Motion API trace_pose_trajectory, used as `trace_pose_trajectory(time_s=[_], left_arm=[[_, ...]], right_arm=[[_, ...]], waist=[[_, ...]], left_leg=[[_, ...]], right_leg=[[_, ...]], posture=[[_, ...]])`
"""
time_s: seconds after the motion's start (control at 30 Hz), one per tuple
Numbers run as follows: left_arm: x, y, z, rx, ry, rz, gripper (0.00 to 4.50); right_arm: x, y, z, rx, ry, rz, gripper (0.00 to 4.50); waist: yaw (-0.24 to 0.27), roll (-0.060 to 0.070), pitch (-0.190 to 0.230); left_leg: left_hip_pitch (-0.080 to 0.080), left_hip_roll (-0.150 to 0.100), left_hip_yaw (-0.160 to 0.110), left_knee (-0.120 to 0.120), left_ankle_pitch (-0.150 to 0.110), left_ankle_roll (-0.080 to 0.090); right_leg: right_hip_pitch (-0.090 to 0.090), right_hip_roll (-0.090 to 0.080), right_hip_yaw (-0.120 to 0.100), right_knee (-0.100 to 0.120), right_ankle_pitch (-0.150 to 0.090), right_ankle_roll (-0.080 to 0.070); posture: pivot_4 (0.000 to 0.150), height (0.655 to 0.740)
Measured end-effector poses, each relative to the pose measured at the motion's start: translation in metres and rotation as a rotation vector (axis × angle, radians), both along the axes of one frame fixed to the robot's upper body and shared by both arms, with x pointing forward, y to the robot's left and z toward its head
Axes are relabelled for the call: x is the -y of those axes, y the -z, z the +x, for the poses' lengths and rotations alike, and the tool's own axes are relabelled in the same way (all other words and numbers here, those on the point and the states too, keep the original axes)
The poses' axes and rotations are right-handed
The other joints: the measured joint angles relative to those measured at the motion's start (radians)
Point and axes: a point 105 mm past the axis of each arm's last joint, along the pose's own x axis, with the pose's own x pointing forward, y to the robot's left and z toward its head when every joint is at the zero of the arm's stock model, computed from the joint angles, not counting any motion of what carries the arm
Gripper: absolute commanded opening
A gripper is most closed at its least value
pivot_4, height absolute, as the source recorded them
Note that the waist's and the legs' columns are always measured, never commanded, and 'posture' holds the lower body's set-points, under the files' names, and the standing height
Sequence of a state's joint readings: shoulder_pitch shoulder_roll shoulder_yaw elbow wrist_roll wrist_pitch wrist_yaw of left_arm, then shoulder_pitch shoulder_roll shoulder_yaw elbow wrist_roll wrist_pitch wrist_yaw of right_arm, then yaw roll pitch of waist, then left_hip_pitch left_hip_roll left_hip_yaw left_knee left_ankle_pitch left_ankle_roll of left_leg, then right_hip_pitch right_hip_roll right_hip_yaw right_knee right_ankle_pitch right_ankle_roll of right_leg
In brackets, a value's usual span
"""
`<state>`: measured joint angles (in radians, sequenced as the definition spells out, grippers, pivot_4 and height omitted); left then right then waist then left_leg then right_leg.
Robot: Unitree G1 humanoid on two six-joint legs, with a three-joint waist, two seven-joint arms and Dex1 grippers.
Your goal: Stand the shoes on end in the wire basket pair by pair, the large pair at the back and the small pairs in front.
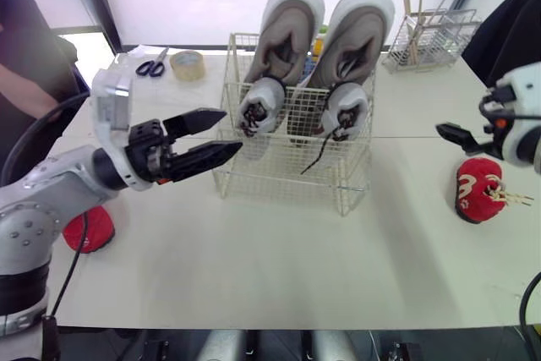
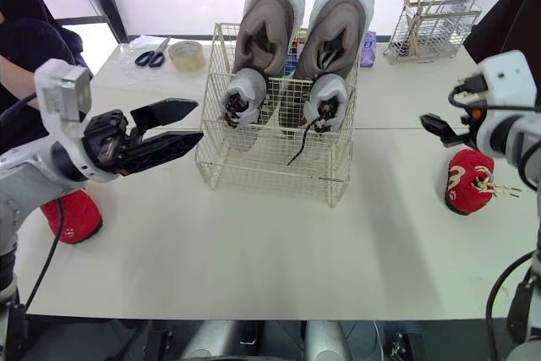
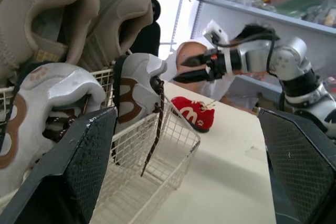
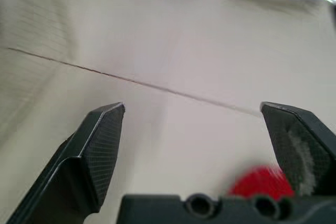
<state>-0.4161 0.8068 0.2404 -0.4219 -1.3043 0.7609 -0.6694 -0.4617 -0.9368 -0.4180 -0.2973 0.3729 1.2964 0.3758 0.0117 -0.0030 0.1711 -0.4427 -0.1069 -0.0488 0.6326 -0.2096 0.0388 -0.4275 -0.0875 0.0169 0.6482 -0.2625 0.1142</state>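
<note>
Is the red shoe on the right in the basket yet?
Out. The red shoe lies on the table, well apart from the basket.

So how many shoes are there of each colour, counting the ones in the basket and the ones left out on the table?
Large beige shoes, on end at the back of the wire basket: 2
Small grey shoes, in front of them in the basket: 2
Small red shoes, on the table outside the basket: 2
Total: 6
</note>
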Motion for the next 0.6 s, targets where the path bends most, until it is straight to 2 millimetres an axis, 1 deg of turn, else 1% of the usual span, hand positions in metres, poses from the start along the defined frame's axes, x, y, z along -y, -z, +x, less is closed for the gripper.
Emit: trace_pose_trajectory(time_s=[0.07, 0.13, 0.2, 0.27, 0.4, 0.5, 0.6], left_arm=[[0.003, 0.004, 0.002, -0.008, 0.007, 0.006, 4.43], [0.004, 0.005, 0.004, -0.007, 0.01, 0.004, 4.43], [0.003, 0.007, 0.006, -0.008, 0.005, 0.006, 4.43], [0.003, 0.009, 0.008, -0.009, 0.003, 0.003, 4.43], [0.008, 0.011, 0.01, -0.006, 0.016, -0.012, 4.43], [0.01, 0.013, 0.012, -0.01, 0.02, -0.018, 4.43], [0.013, 0.015, 0.014, -0.012, 0.028, -0.018, 4.43]], right_arm=[[0.005, 0.011, -0.01, -0.007, 0.066, 0.009, 4.5], [0.008, 0.016, -0.022, 0.02, 0.137, 0.03, 4.5], [0.006, 0.031, -0.036, 0.009, 0.195, 0.068, 4.5], [0.004, 0.043, -0.046, -0.013, 0.236, 0.098, 4.5], [0.001, 0.05, -0.067, 0.025, 0.315, 0.156, 4.5], [-0.004, 0.069, -0.078, 0.029, 0.374, 0.211, 4.5], [-0.007, 0.078, -0.079, 0.028, 0.418, 0.26, 4.5]], waist=[[0.001, 0.0, 0.0], [0.002, 0.0, 0.0], [0.002, 0.0, 0.0], [0.002, 0.0, 0.0], [0.003, 0.0, -0.001], [0.001, 0.0, -0.001], [-0.001, 0.0, -0.001]], left_leg=[[0.0, 0.0, 0.0, 0.0, 0.0, 0.0], [0.0, 0.0, 0.0, 0.0, 0.0, 0.0], [0.0, 0.0, -0.001, 0.0, 0.0, 0.0], [0.0, 0.0, -0.001, 0.001, 0.001, 0.0], [0.0, 0.0, -0.002, 0.001, 0.001, -0.001], [0.001, 0.0, -0.002, 0.001, 0.001, -0.001], [0.001, 0.0, -0.001, 0.001, 0.001, -0.001]], right_leg=[[0.0, 0.0, 0.0, 0.0, 0.0, 0.0], [0.0, 0.0, 0.0, 0.0, 0.0, 0.0], [0.001, 0.0, -0.001, 0.0, 0.0, 0.0], [0.001, 0.0, 0.0, 0.0, 0.0, 0.0], [0.001, 0.0, -0.001, 0.001, 0.0, 0.0], [0.002, 0.0, -0.001, 0.001, 0.0, 0.0], [0.001, 0.0, -0.001, 0.001, 0.0, 0.0]], posture=[[0.15, 0.74], [0.15, 0.74], [0.15, 0.74], [0.15, 0.74], [0.15, 0.74], [0.15, 0.74], [0.15, 0.74]])
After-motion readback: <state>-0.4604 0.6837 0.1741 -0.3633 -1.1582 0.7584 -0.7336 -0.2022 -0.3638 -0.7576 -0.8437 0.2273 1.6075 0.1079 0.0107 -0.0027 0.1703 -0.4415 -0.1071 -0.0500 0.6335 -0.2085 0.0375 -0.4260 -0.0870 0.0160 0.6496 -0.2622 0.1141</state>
